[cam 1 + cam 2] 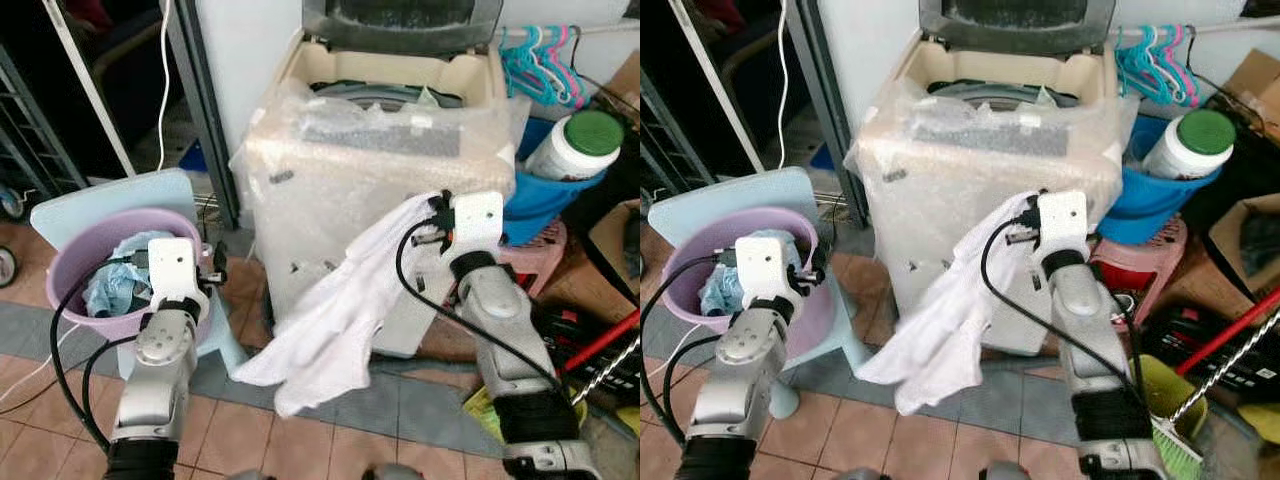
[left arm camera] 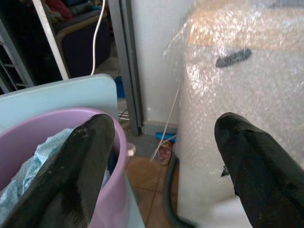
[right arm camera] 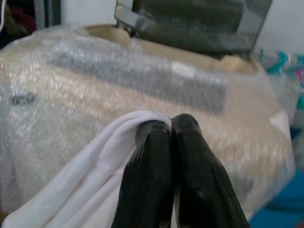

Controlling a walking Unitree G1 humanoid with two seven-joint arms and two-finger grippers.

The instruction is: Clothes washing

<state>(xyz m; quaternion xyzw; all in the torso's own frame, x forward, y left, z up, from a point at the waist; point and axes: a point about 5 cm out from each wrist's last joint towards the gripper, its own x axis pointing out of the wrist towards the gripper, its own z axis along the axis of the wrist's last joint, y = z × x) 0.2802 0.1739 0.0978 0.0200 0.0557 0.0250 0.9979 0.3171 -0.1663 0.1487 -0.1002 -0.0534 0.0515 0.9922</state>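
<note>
Right claw [image 3: 170, 127] pinches white garment [image 1: 330, 320] before washing machine [image 1: 380, 170] front edge.

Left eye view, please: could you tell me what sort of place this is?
Probably a home laundry corner: a bubble-wrapped top-loading washing machine with its lid up, a round purple plastic basin of clothes, and teal and pink hangers.

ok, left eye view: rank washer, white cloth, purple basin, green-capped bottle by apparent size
1. Bubble-wrapped cream top-loading washing machine
2. White cloth garment, nearer the camera
3. Round purple plastic basin
4. White bottle with green cap, farther back
</note>
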